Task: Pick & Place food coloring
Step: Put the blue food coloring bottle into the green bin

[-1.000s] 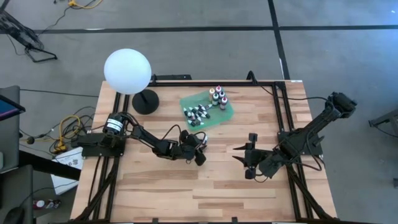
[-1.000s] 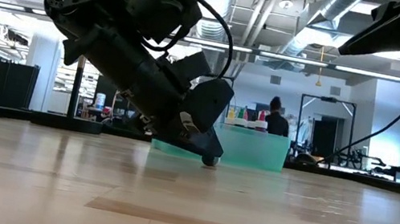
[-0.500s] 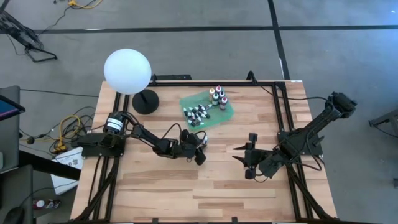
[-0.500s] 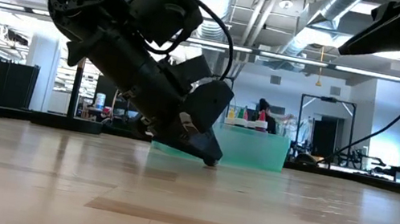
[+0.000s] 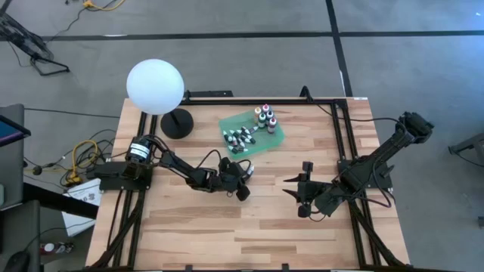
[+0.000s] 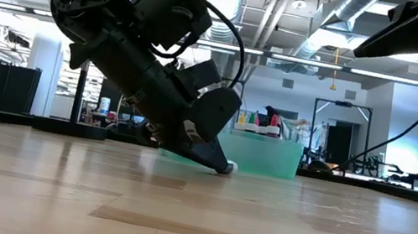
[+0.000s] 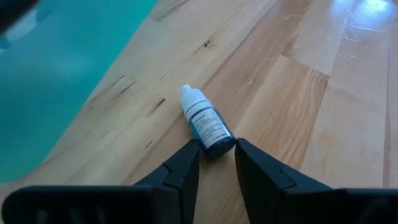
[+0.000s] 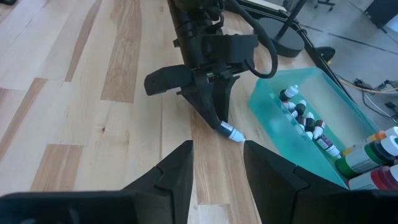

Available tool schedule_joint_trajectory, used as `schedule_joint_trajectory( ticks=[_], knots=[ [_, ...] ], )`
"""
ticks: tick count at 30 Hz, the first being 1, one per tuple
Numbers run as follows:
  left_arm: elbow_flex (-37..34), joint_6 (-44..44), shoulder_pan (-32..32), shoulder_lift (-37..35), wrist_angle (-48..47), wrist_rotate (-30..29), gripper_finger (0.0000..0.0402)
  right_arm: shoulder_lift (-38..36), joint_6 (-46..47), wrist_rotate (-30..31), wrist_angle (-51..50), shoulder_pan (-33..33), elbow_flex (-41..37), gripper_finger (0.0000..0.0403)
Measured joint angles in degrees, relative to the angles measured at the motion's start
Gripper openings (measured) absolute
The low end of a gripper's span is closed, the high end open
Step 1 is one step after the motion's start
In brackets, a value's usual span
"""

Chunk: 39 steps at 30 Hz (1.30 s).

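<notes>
A small dropper bottle (image 7: pixel 206 123) lies on its side on the wooden table (image 7: pixel 298 93), just beside the green tray (image 7: pixel 56 74). It looks light, hard and smooth, likely to roll or squirt free; its dark labelled body is the best hold. The cap is white. The left pincer (image 7: pixel 216 155) has its fingers nearly closed around the bottle's base. The right pincer (image 8: pixel 217 163) waits partly open, empty.

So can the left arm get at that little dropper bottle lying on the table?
Probably yes: the left gripper already has its jaws around the dropper bottle, lying beside the green tray; nothing blocks it.
</notes>
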Motion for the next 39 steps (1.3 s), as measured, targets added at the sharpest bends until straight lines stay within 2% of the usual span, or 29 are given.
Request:
schedule_joint_trajectory(
  ticks=[6,16,21,26,35,39],
  knots=[
    [0.0,0.8,0.0,0.0,-0.2,0.2,0.0108,0.0,0.0,0.0,0.0,0.0,0.0,0.0134],
    [0.0,-0.9,0.7,0.0,0.3,0.3,0.021,0.0,0.0,0.0,0.0,0.0,0.0,0.0134],
    [0.0,-3.6,1.7,0.0,2.2,0.9,0.0237,0.0,0.0,0.0,0.0,0.0,0.0,0.0134],
    [0.5,-4.1,1.9,0.0,2.0,0.9,0.0238,0.0,0.0,0.0,0.0,0.0,0.0,0.0134],
    [7.4,-3.7,1.9,7.6,2.1,0.4,0.0217,0.0,0.6,-0.2,-0.3,0.0,0.1,0.0134],
    [8.1,-3.6,1.7,8.1,1.4,1.0,0.0207,0.0,1.0,-0.3,-0.7,0.0,0.1,0.0134]
  ],
)
